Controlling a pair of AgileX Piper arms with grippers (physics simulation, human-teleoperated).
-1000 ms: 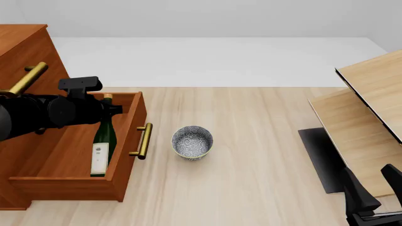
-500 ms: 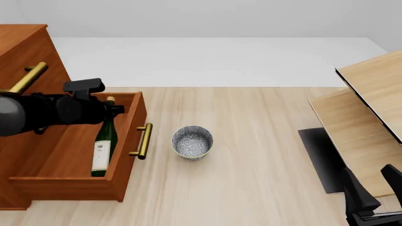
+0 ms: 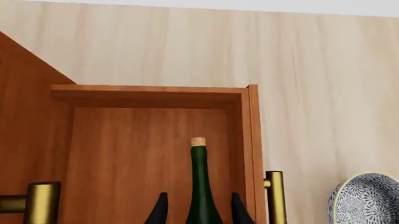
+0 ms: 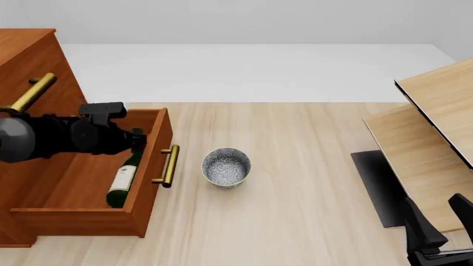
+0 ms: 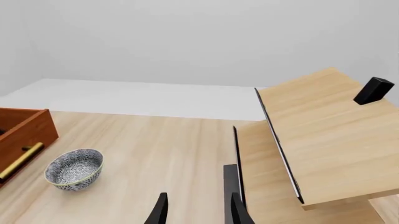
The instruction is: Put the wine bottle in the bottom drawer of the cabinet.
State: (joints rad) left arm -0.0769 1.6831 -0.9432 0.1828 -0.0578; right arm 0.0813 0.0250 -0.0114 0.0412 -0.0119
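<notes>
Now wine bottle inside bottom drawer

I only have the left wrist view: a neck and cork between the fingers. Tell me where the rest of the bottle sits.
Observer: In the front view the wine bottle lies tilted inside the bottom drawer, along its front panel, with its base toward the near corner.
Operator: Report the right arm.
Observer: The right gripper is open and holds nothing. It is far across the table, beside the pale wood panels.
</notes>
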